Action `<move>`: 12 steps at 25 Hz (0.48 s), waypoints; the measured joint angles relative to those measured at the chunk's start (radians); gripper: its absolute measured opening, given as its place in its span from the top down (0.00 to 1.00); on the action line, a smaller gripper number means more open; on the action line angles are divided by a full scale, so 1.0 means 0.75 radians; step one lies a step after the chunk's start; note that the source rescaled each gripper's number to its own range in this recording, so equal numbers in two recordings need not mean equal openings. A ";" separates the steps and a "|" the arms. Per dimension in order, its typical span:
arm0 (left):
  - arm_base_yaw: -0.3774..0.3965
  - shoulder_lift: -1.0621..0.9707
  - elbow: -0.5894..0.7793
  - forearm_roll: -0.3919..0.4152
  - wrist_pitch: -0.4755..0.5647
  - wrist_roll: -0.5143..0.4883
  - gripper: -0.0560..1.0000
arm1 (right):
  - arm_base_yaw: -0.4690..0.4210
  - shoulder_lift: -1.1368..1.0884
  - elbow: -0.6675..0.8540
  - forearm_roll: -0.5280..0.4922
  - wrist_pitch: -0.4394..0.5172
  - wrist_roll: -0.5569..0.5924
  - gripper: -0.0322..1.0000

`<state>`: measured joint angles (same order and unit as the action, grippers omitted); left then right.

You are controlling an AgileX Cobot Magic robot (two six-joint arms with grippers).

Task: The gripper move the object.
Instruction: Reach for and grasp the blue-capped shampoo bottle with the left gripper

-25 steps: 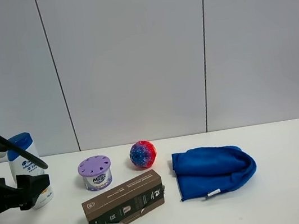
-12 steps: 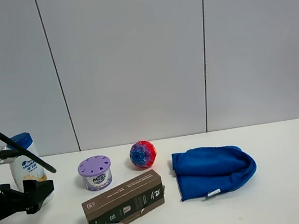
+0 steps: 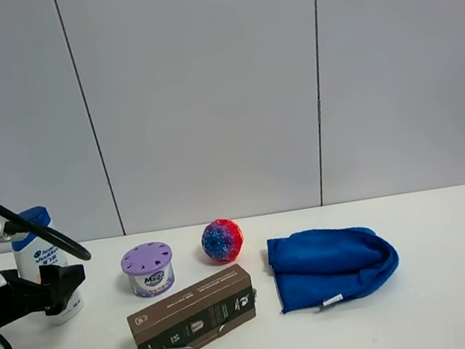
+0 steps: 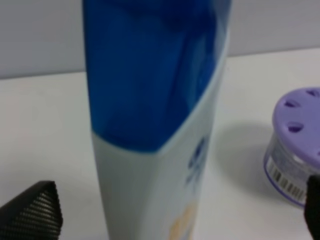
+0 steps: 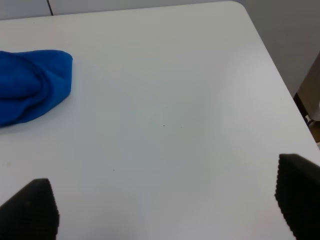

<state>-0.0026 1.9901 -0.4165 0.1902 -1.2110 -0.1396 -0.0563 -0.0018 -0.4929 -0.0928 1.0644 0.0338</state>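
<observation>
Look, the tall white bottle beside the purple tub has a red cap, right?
No, the cap is blue, not red. The left wrist view shows it close up. The tall white bottle does stand beside the purple tub.

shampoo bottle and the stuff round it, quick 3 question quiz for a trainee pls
1. True or false: the left gripper is shut on the shampoo bottle.
2. What stands between the bottle and the ball? A purple-lidded tub; B brown box; C blue cloth.
3. Fill in: the bottle's cap is ____.
Key: 1 false, its jaws stand open on either side of the bottle; 2 A; 3 blue.
</observation>
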 joint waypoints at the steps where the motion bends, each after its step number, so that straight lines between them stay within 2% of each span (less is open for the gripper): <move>1: 0.000 0.000 -0.010 0.000 0.000 0.000 0.00 | 0.000 0.000 0.000 0.000 0.000 0.000 0.00; 12: 0.000 0.082 -0.050 -0.001 0.000 0.005 0.00 | 0.000 0.000 0.000 0.000 0.000 0.000 0.00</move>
<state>-0.0026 2.0515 -0.4541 0.1891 -1.2113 -0.1356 -0.0563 -0.0018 -0.4929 -0.0928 1.0644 0.0338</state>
